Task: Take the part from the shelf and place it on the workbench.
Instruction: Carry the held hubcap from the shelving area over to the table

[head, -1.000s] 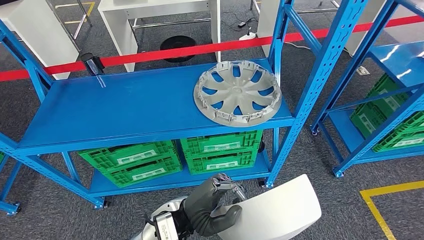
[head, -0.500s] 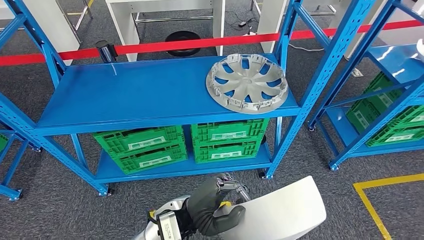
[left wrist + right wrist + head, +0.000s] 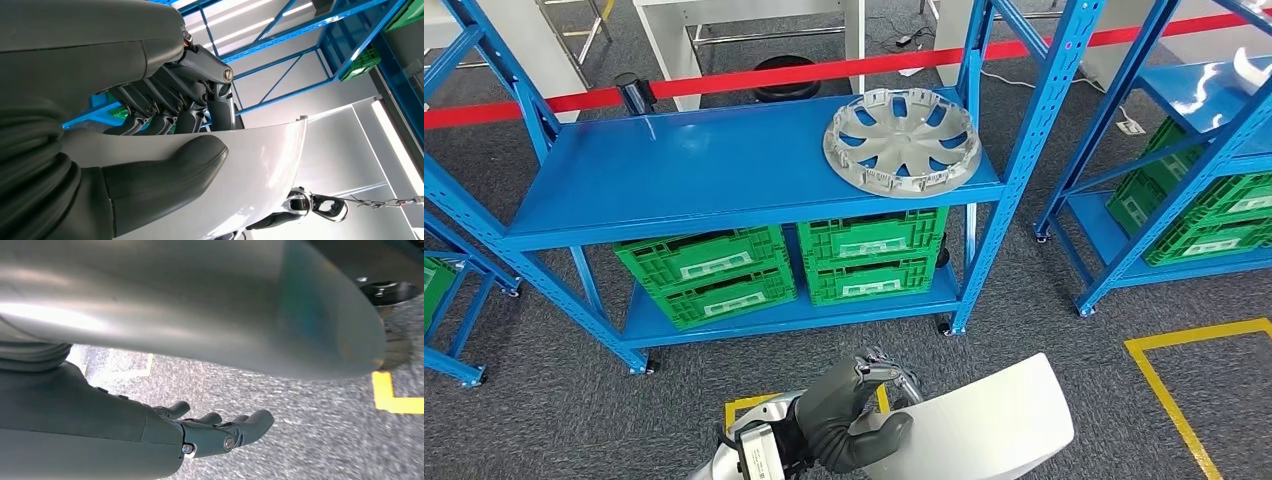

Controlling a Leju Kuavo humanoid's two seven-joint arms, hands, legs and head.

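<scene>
— White, glossy and curved: that was the plastic panel [image 3: 984, 425] nearest the camera, low in the head view. What had hold of it?

— The left hand [image 3: 856, 415] gripped it at its left end. In the left wrist view the thick grey thumb [image 3: 165, 172] lay across one face of the panel [image 3: 260, 165] and the darker fingers [image 3: 200, 107] were curled over the other side, so the panel was pinched between them.

— And the right hand?

— The right hand [image 3: 150, 432] was below the panel's grey underside [image 3: 200, 300], over speckled grey carpet [image 3: 300, 415] with yellow tape [image 3: 395, 395] on it. Its fingers [image 3: 240, 427] were extended and slightly apart, and nothing was in them. Whether they touched the panel I could not tell.

— What was beyond the panel?

— Grey carpet [image 3: 1044, 330], a yellow floor marking [image 3: 1184, 390], then a blue steel shelf rack [image 3: 714, 175]. Green plastic crates [image 3: 864, 265] sat side by side on its lower level.

— On the upper level?

— A silver plastic wheel cover [image 3: 902, 140] lay flat near the right end, close to the blue upright. More green crates [image 3: 1194, 215] stood in a second blue rack on the right.

— Farthest away?

— A red barrier strip [image 3: 754, 78] ran behind the rack, with white furniture legs [image 3: 669, 55] past it.
</scene>
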